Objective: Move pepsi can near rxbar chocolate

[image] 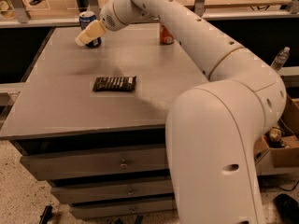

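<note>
**Inspector:** Report where your gripper is sitting.

**Arm:** Taking 12 o'clock as the counter's far edge, my gripper is hovering at about 11 o'clock from the middle of the counter, over the far left corner. It is lying across the front of the pepsi can, covering the can's middle band. My arm is reaching in from about 4 o'clock, passing above the counter's right half.

**Inspector:** State of the jaws?

**Arm:** I cannot tell whether my jaws are standing apart or gripping anything; they are showing as one pale shape in front of the can. Whether they are touching it, I cannot tell either.

**Inspector:** Location of the task items?

**Arm:** The pepsi can is standing upright at 11 o'clock, close to the far edge. The rxbar chocolate is lying flat a little left of the counter's middle, its long side running 9 to 3. It is sitting at about 5 o'clock from the can and well apart from it.

**Inspector:** Other items?

**Arm:** An orange-red soda can is standing upright at about 1 o'clock, near the far edge, with my arm passing just beside it. Drawers are sitting shut beneath the counter. Off the counter, a clear bottle is standing at 3 o'clock and a cardboard box is sitting low at 4 o'clock.
</note>
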Controlling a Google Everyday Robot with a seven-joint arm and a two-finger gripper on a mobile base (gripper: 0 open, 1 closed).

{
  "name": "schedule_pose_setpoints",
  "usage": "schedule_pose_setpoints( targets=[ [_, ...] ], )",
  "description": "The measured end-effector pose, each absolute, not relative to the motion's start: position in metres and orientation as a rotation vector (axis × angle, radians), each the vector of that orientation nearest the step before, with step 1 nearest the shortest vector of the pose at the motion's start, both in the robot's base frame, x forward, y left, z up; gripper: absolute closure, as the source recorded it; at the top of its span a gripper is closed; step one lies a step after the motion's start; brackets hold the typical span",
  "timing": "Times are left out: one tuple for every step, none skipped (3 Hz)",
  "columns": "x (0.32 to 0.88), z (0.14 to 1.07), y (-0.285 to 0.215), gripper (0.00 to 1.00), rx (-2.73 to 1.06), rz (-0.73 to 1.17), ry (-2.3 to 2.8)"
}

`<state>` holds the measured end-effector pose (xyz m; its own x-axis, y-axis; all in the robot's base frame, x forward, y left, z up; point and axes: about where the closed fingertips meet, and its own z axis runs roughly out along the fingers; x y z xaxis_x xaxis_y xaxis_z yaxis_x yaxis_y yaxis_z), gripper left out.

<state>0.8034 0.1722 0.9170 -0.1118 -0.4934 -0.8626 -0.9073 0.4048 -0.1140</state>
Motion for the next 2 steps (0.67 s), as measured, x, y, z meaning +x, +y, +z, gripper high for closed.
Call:
schedule_pose_setpoints(
  targets=[
    [0.815,0.913,0.176,0.0,-1.233,0.576,1.764],
    [0.825,0.91,0.179,0.0,-1.238,0.575,1.769]
  ],
)
